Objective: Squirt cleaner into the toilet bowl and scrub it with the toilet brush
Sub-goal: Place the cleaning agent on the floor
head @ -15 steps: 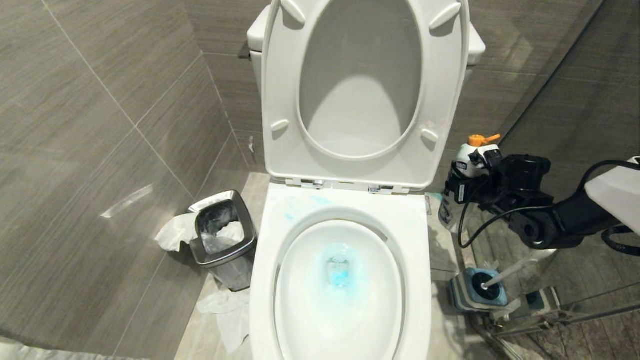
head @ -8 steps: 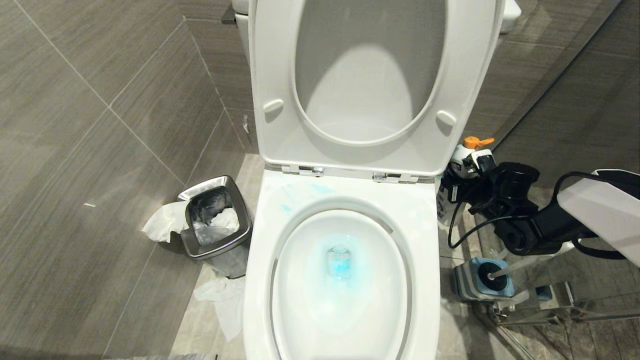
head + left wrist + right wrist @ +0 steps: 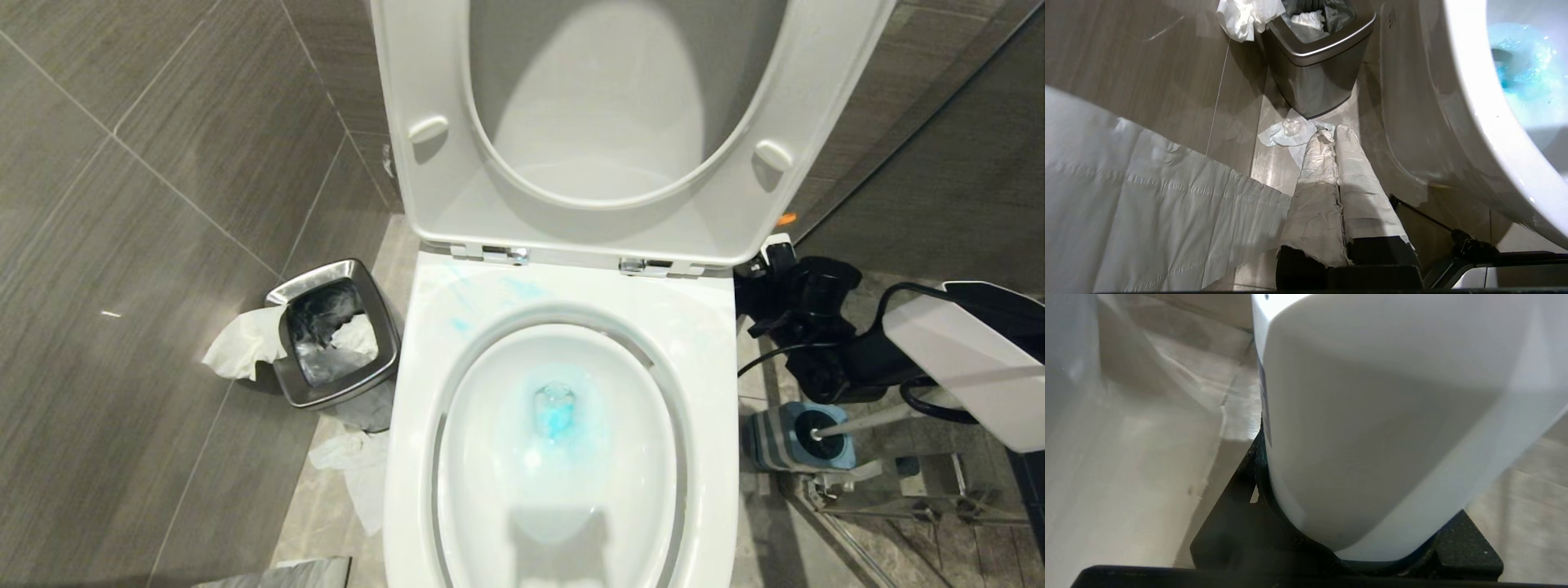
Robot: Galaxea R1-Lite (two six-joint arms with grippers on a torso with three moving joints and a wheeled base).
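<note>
We are looking down at the toilet bowl (image 3: pixel 563 457), its white seat and lid (image 3: pixel 620 122) standing raised against the grey tiled wall (image 3: pixel 163 163). The cleaner (image 3: pixel 555 416) is pooling turquoise at the bottom of the bowl, and pale blue smears of it are showing on the rim just in front of the hinges.

To our left of the bowl, the steel bin (image 3: pixel 335 343) is sitting on the floor with crumpled tissue (image 3: pixel 237 351) hanging over its edge and more tissue lying in front of it.

Our right arm (image 3: pixel 955 351) is reaching in beside the bowl, near the hinges. Our right gripper (image 3: pixel 1347 547) is clasping a white bottle (image 3: pixel 1392 416); in the right wrist view the bottle's rounded body is sitting between the black fingers (image 3: pixel 1237 522) and filling most of the picture.

Below that arm, the toilet brush (image 3: pixel 849 425) is standing in its blue-grey holder (image 3: pixel 784 445) on the floor to the right of the bowl, its white handle leaning away from the bowl.

Our left gripper (image 3: pixel 1331 139) is hanging low beside the bowl's outer wall, its paper-wrapped fingers pressed together on nothing, pointing toward the tissue by the bin.
</note>
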